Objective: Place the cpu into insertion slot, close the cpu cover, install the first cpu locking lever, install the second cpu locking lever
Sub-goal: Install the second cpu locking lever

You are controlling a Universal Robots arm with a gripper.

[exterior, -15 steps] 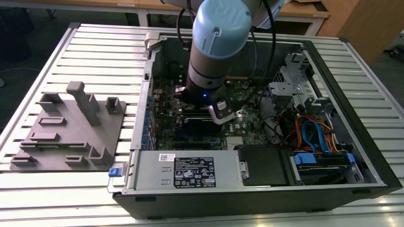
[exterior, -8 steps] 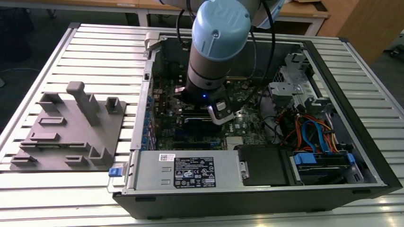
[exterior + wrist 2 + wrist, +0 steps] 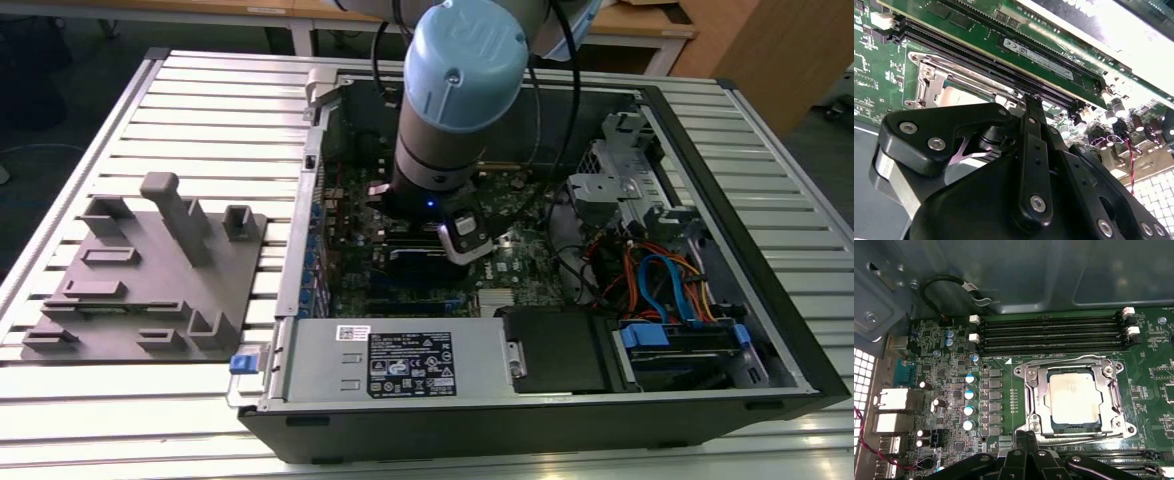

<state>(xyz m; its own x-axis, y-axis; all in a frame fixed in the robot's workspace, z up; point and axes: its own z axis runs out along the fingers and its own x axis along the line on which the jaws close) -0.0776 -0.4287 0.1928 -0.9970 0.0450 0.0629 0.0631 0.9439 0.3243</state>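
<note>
Since the gripper [image 3: 1026, 440] hangs just beside the socket's edge with its fingers drawn together on nothing visible, the step in hand looks like securing a locking lever, which calls for pressing squarely on the thin wire without scraping the green board. Beyond the fingertips, the cpu [image 3: 1074, 399] lies seated in the insertion slot [image 3: 1054, 426], with the cpu cover [image 3: 1035, 390] folded flat around it.

Gripper tilted, jaws closed together.
</note>
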